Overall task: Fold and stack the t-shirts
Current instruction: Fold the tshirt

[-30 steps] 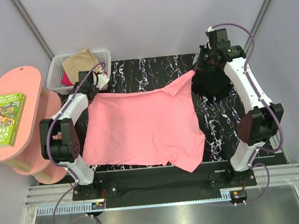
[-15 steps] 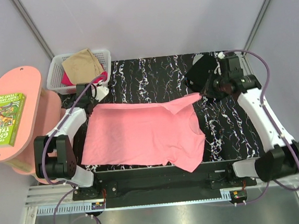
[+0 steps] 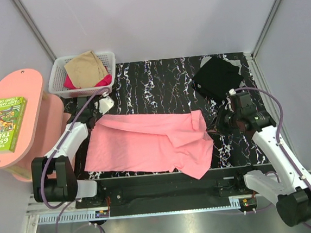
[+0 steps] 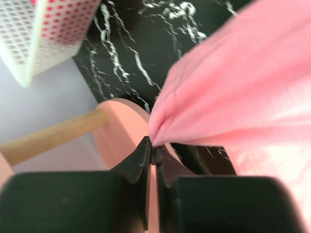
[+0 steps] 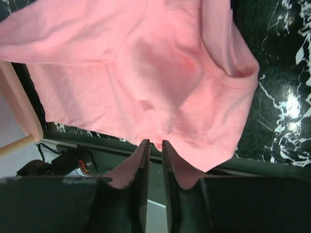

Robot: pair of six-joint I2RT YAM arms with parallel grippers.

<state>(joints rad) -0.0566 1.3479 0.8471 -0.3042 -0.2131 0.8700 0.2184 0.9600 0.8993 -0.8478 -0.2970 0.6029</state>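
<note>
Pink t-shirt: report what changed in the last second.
The far edge of the salmon pink cloth t-shirt was pulled nearer, folding over. The right pincer came nearer and seems to let go; the left pincer is letting go of a corner too. Black cloth t-shirt, white mesh basket stayed.

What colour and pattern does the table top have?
The table top is black with white marble-like veins, best seen in the top external view.

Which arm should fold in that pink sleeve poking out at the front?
Probably the right. The right tool sits open beside the pink t-shirt's right edge, near that sleeve. The left tool is far off, letting go of the shirt's back left corner.
</note>
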